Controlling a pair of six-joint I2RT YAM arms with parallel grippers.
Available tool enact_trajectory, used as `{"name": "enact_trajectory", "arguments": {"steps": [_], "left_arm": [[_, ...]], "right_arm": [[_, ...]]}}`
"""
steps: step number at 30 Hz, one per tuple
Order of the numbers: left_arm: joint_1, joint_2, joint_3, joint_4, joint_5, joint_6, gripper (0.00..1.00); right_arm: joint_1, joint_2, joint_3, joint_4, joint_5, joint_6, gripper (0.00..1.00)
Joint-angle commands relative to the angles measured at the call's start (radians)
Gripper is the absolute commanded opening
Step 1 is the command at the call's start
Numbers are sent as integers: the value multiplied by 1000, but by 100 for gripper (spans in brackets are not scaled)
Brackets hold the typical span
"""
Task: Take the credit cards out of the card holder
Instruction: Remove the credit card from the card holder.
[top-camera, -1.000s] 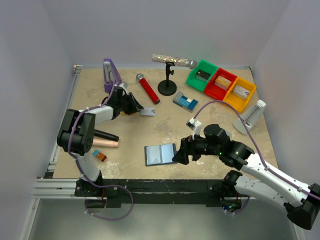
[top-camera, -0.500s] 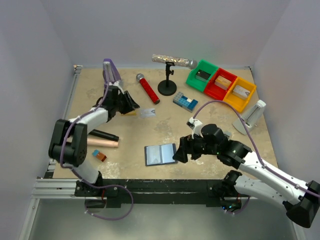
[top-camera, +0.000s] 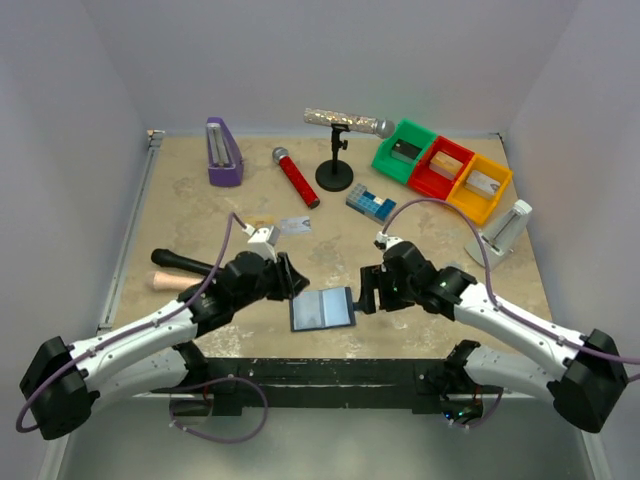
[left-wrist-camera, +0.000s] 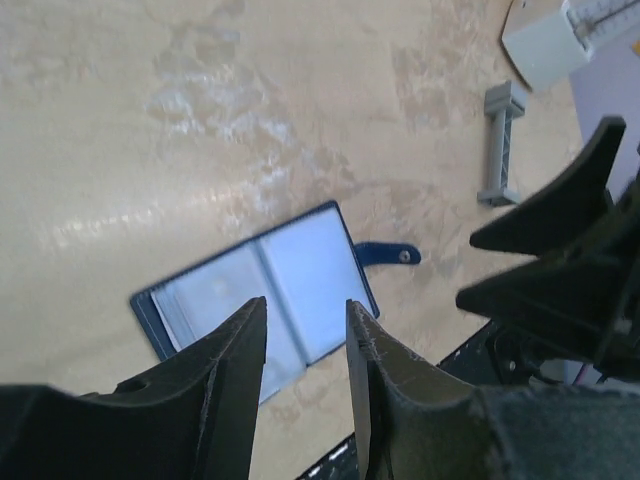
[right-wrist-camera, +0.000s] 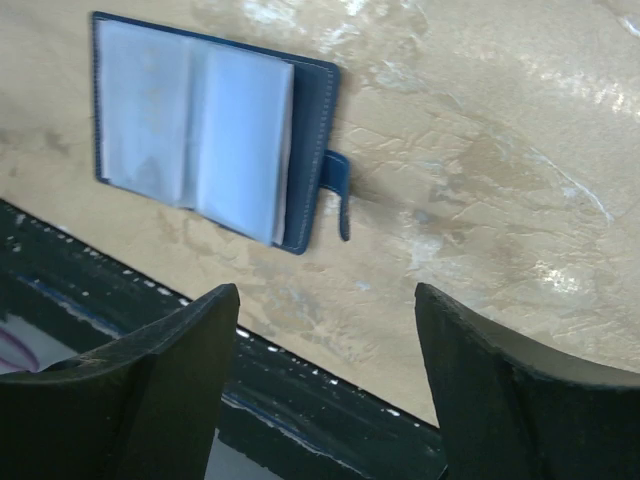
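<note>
The card holder lies open near the table's front edge, pale inner pockets up and its dark closure tab to the right. It also shows in the left wrist view and the right wrist view. A gold card and a silver-grey card lie flat on the table further back. My left gripper is open and empty, just above the holder's left part. My right gripper is wide open and empty, just right of the tab.
A purple metronome, a red microphone, a mic stand and a blue-and-white brick block stand at the back. Green, red and yellow bins and a white stand are at the right. A black cylinder lies at the left.
My left arm has swung from the cards at the back left down to the card holder's left edge. My right gripper has shifted slightly back, still beside the tab.
</note>
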Motion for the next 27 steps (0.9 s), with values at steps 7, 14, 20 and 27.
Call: {"name": "enact_trajectory", "arguments": {"steps": [7,14,20,27], "left_arm": [[-189,-125,-176,13,-151,-184,41],[-193,-197,-231,27,-148,-181,41],[-193,-194,-228,9,-137,-181,41],[-193,-148,-225,41,-114,-184,43]], "right_arm": [[-33,254,94,36,22,3,63],[-50,351,133,53,-5,-16,53],[-50,427,154,60,-44,-17,41],[-48,404,127,85,-71,-19,13]]}}
